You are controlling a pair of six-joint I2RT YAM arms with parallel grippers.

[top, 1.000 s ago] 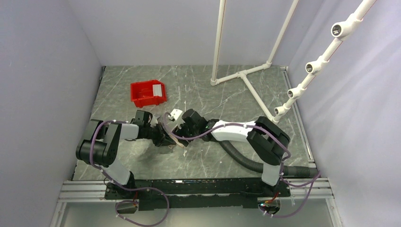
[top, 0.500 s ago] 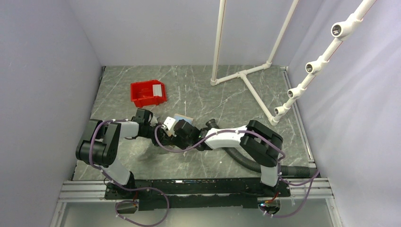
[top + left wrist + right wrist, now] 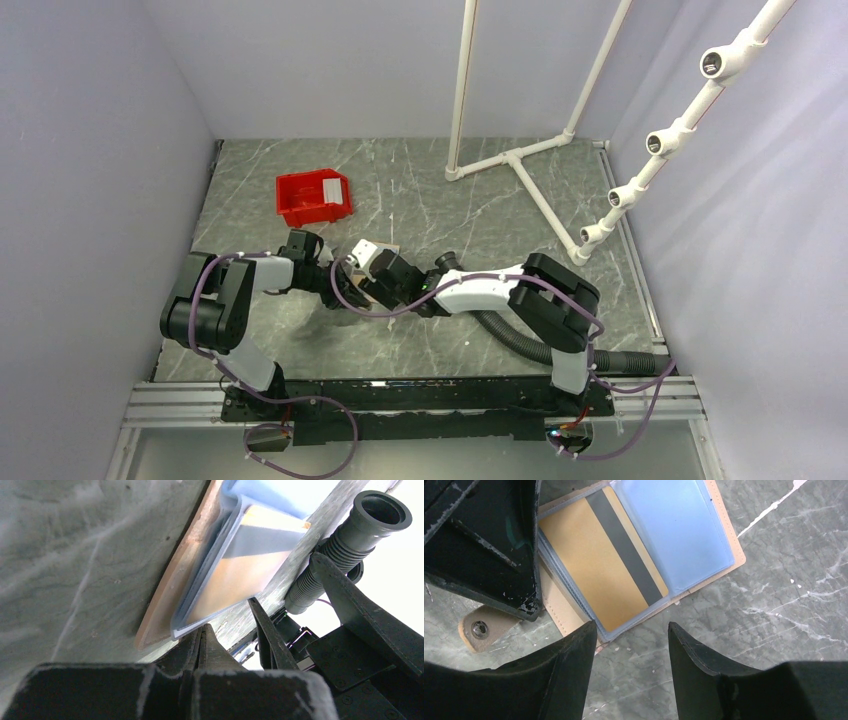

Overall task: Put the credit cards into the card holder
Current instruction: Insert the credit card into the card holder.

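- Top external view: marble table [image 3: 450, 210], with a white pipe frame [image 3: 515, 157] standing back right.
- Back left sits the red bin [image 3: 312, 214], well apart from the grippers, something pale in it.
- Next the left gripper [image 3: 202, 632] is clenched, lying on one end of the holder [image 3: 560, 611], tips at its edge.
- Over the holder's near edge the right gripper [image 3: 630, 630] hangs with fingers spread, gripping nothing.
- That holder lies open on the marble, clear pockets up.
- We spot a gold card [image 3: 589, 565], dark stripe up, in one pocket; the next pocket [image 3: 674, 530] looks pale blue, card or plastic we can't tell.
- Smallest: the snap tab [image 3: 479, 628] pokes out beside the left gripper.
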